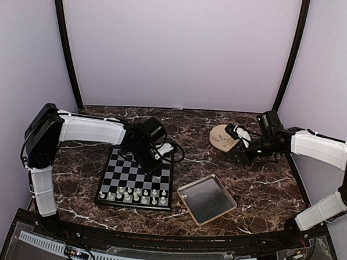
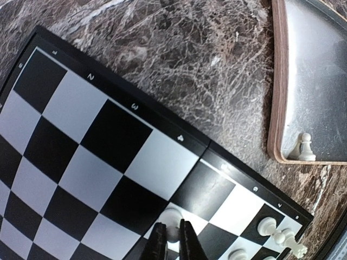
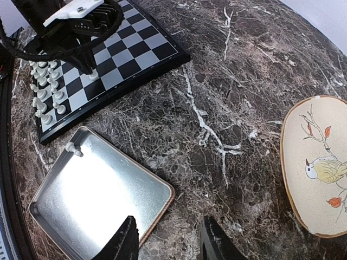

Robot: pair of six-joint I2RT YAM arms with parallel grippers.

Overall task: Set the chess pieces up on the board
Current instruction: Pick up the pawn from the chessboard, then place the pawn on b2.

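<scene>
Left fingers [image 2: 160,246] are pinching a chess piece [image 2: 172,222] on the board [image 2: 108,162]; I am seeing right fingers [image 3: 127,244] hanging half-open, empty.

dark marble-look table [image 3: 227,81], polished, white veins. board [image 2: 92,157]: smooth, slight sheen. chess pieces [image 2: 269,226]: cream plastic, glossy. tray [image 3: 103,189] beside board: brushed metal, reflective. plate [image 3: 309,135]: matt beige.

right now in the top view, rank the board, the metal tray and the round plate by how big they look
1. board
2. metal tray, much smaller
3. round plate, smallest, though it sits farther back and is partly covered
</scene>
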